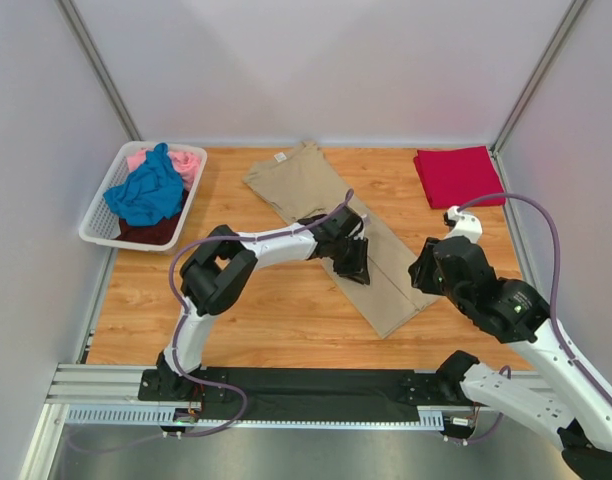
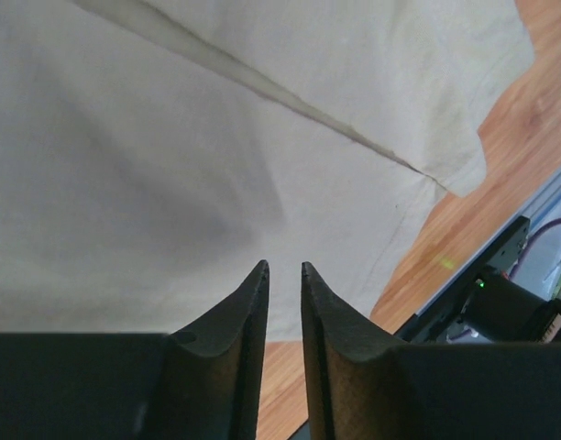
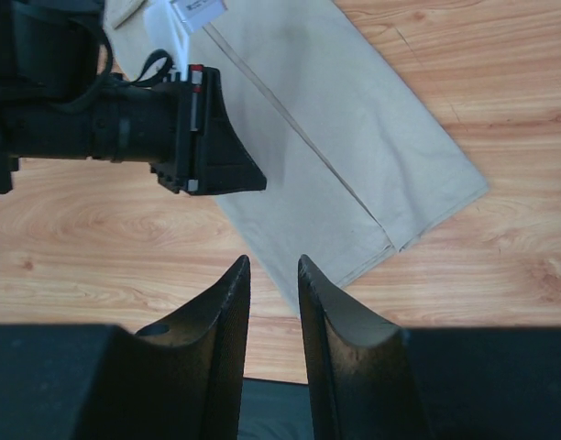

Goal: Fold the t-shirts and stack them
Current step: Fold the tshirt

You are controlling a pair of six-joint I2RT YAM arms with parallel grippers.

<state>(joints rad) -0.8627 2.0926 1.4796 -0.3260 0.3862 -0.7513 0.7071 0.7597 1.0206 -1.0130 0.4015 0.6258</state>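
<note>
A pair of tan trousers lies folded into a long strip, running diagonally across the wooden table [image 1: 256, 310]. My left gripper [image 1: 354, 262] hovers over the strip's middle. In the left wrist view its jaws [image 2: 284, 266] stand narrowly open with nothing between them, and the tan cloth [image 2: 170, 137] with its fold line fills the frame. My right gripper [image 1: 423, 272] hangs just right of the strip's near end, also narrowly open and empty [image 3: 273, 261]. A crimson t-shirt [image 1: 458, 175] lies folded at the back right. Blue [image 1: 146, 190], pink [image 1: 186, 162] and dark [image 1: 151, 232] t-shirts are bunched in the basket.
The white lattice basket [image 1: 98, 225] stands at the back left corner. A dark mat [image 1: 316, 390] and a metal rail [image 1: 96, 385] run along the near edge by the arm bases. White walls close in three sides. The right wrist view shows the left gripper [image 3: 253, 181] above the tan cloth [image 3: 354, 137].
</note>
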